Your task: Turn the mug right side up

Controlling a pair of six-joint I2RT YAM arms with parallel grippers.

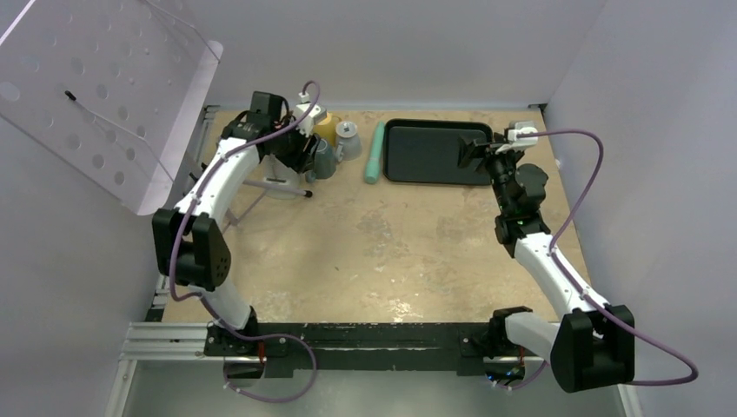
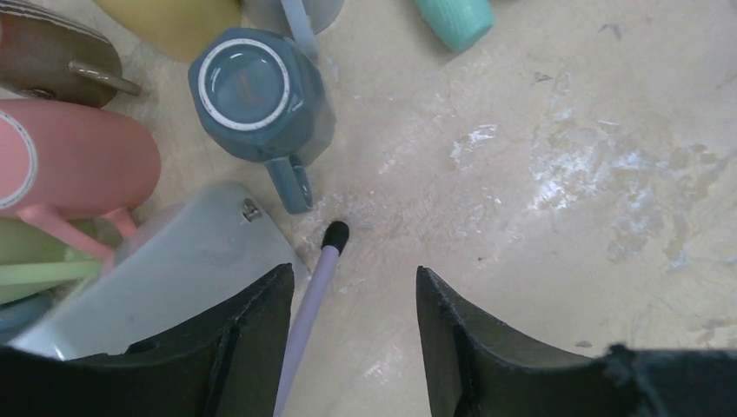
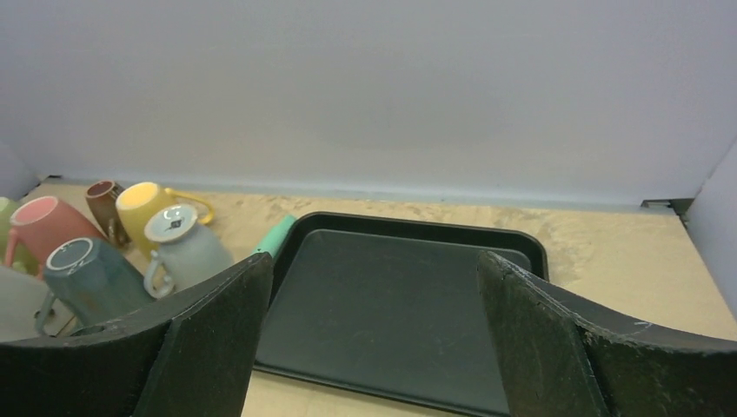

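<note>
Broadly, the open room lies on the near side of the black tray (image 1: 434,156): tan table (image 1: 391,252) runs from its front edge toward the arms' bases. The tray sits close to the far wall, with a mint-green cylinder (image 1: 375,152) along its left edge. Left of that the mugs crowd together, and room is tight.

The blue-grey mug (image 2: 261,91) stands among them, left of the tray, upside down with its base ring up. A yellow mug (image 2: 174,22) and a pink mug (image 2: 78,165) sit just beside it.

From above, the left arm's wrist covers much of this cluster and hides its own jaws. The left wrist view cuts off the pink and yellow mugs at its edges. A pale grey object (image 2: 191,269) by one finger is hard to identify.

The left gripper (image 2: 355,287) hovers on the handle side of the blue-grey mug, jaws partly apart, gripping nothing and clear of the mug. A lavender rod (image 2: 317,278) with a black tip passes beside one finger; whether they touch I cannot tell. The right gripper (image 3: 374,269) hangs over the tray's right end, spread wide and holding nothing.
</note>
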